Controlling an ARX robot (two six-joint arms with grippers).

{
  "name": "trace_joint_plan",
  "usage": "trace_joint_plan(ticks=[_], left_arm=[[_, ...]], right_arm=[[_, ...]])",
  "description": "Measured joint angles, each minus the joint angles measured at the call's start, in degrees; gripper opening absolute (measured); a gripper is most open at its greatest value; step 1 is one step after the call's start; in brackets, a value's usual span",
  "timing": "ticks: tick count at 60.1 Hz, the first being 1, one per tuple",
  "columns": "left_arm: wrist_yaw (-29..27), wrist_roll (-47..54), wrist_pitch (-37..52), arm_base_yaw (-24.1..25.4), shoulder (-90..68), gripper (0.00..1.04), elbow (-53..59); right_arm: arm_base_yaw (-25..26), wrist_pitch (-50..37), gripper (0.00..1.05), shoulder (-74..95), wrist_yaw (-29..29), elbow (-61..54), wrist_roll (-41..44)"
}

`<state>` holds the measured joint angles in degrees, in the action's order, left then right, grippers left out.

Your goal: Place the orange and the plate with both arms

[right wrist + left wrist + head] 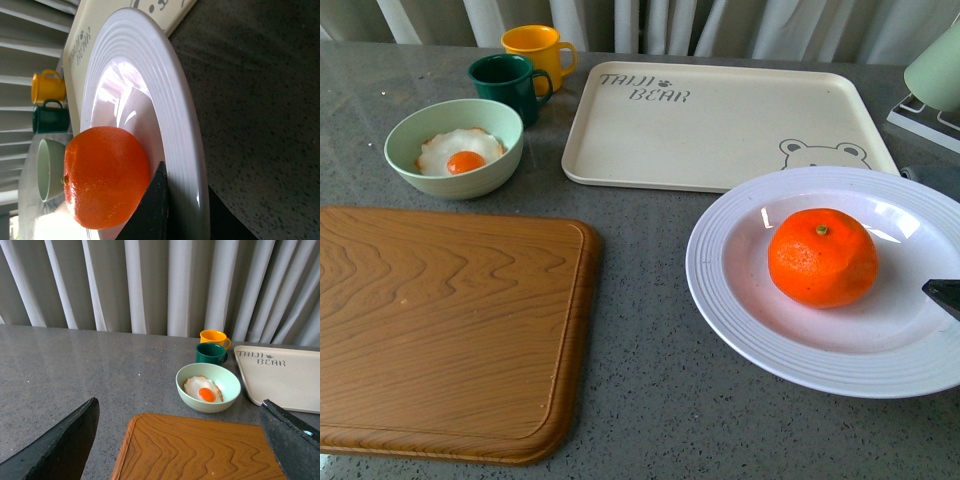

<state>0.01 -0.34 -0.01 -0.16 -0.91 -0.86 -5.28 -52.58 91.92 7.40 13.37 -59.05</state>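
Observation:
The orange [822, 257] rests in the glossy centre of the white ribbed plate [740, 300], which is held up above the grey table at the right, just in front of the bear tray. My right gripper [944, 296] is shut on the plate's right rim; only one dark fingertip shows at the frame edge. In the right wrist view the orange [105, 176] lies close beside the inner finger [152, 210], and the plate's rim [170, 125] is clamped between both fingers. My left gripper [182, 440] hangs open over the wooden board [200, 450], holding nothing.
A wooden cutting board [440, 325] fills the front left. Behind it stand a pale green bowl [455, 148] with a fried egg, a dark green mug [510, 85] and a yellow mug [538, 50]. The cream bear tray [720, 125] lies at the back centre. Curtains hang behind.

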Motion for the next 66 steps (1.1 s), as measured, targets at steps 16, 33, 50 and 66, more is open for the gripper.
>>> trace_joint_plan(ticks=[16, 33, 50, 66], left_arm=[[0.0, 0.0, 0.0, 0.0, 0.0, 0.96, 0.0], [0.0, 0.0, 0.0, 0.0, 0.0, 0.96, 0.0], [0.0, 0.0, 0.0, 0.0, 0.0, 0.96, 0.0], [0.0, 0.0, 0.0, 0.0, 0.0, 0.96, 0.0]], right_arm=[[-2.0, -0.8, 0.03, 8.2, -0.3, 13.1, -1.7], [-4.7, 0.7, 0.03, 21.2, -1.0, 28.2, -4.9], [-5.4, 7.9, 0.03, 29.6, -2.0, 44.5, -7.5], [-5.6, 14.1, 0.03, 35.6, -2.6, 54.8, -7.6]])
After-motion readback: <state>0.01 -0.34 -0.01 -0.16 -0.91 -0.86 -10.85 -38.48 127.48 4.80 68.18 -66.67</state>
